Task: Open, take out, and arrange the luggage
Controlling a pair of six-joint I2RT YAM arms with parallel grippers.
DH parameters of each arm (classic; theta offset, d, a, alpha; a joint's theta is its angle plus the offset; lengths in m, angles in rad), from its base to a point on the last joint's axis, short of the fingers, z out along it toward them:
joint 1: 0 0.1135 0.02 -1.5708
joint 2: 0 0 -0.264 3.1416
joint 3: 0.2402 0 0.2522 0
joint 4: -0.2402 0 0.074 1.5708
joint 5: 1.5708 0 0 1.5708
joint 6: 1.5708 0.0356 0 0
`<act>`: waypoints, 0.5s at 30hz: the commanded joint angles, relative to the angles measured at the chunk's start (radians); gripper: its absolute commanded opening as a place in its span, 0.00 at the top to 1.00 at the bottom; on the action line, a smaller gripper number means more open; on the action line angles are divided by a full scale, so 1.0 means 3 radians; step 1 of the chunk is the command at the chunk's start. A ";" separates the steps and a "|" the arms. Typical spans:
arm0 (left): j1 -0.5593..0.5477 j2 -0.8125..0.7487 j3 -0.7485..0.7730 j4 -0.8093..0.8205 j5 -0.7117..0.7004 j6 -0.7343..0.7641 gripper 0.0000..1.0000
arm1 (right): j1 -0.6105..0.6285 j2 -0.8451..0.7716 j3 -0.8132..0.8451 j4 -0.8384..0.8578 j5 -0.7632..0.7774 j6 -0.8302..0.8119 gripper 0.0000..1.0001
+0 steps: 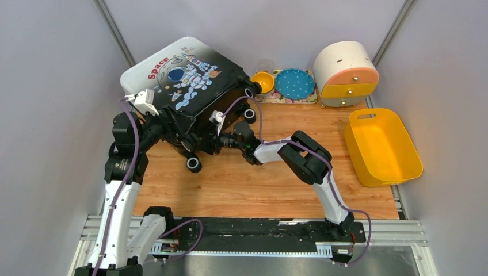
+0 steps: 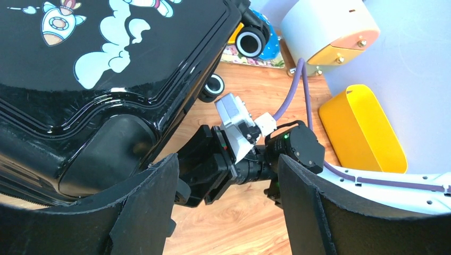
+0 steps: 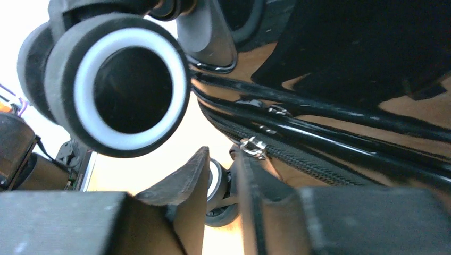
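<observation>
The luggage (image 1: 190, 75) lies closed at the back left of the wooden table, astronaut print up, one corner raised. My left gripper (image 1: 183, 131) is at its near black edge, open wide and empty; in the left wrist view (image 2: 228, 212) the shell (image 2: 106, 79) is to the upper left. My right gripper (image 1: 208, 140) faces it from the right under that same edge. In the right wrist view (image 3: 222, 159) the jaws stand a narrow gap apart. The silver zipper pull (image 3: 254, 147) sits at the right fingertip. A black wheel (image 3: 127, 90) fills the upper left.
A yellow plastic bin (image 1: 382, 146) stands at the right edge. A round cream-and-orange drawer box (image 1: 345, 72) is at the back right. Beside it a mat holds a blue plate (image 1: 294, 83) and a yellow bowl (image 1: 263, 81). A suitcase wheel (image 1: 194, 164) rests on the table.
</observation>
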 commanded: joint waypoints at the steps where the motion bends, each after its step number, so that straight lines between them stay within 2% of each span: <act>1: 0.0030 -0.0007 -0.0036 0.0160 0.0117 -0.0020 0.24 | 0.0025 0.0004 0.0128 0.0135 0.0238 0.0023 0.76; 3: 0.0030 0.0033 0.0035 0.0027 0.0183 0.0214 0.24 | 0.0010 -0.0037 0.0087 0.0084 0.0289 -0.0033 0.87; 4: 0.0024 0.0120 0.0091 -0.0054 0.0315 0.0367 0.24 | 0.0004 -0.0093 0.0072 -0.0028 0.0305 -0.0064 0.97; 5: 0.0024 0.0166 0.0193 -0.0227 0.0438 0.0753 0.24 | -0.0001 -0.0124 0.0026 -0.0085 0.0310 -0.0160 1.00; 6: 0.0030 0.0222 0.0260 -0.0351 0.0753 0.1010 0.24 | -0.0006 -0.0195 -0.0010 -0.0166 0.0335 -0.0202 1.00; 7: 0.0030 0.0334 0.0362 -0.0514 0.0868 0.1585 0.24 | -0.0011 -0.0236 -0.0046 -0.0203 0.0361 -0.0258 1.00; 9: 0.0030 0.0442 0.0623 -0.0954 0.1098 0.2084 0.24 | -0.0026 -0.0338 -0.0117 -0.0365 0.0417 -0.0452 1.00; 10: 0.0030 0.0554 0.0725 -0.1112 0.1160 0.2578 0.24 | -0.0026 -0.0374 -0.0113 -0.0473 0.0458 -0.0524 1.00; 13: 0.0030 0.0825 0.1215 -0.1812 0.1303 0.3235 0.25 | -0.0026 -0.0472 -0.0010 -0.0857 0.0667 -0.0698 1.00; 15: 0.0030 0.1040 0.1375 -0.2028 0.1359 0.3451 0.29 | -0.0021 -0.0522 0.0025 -0.0939 0.0734 -0.0739 1.00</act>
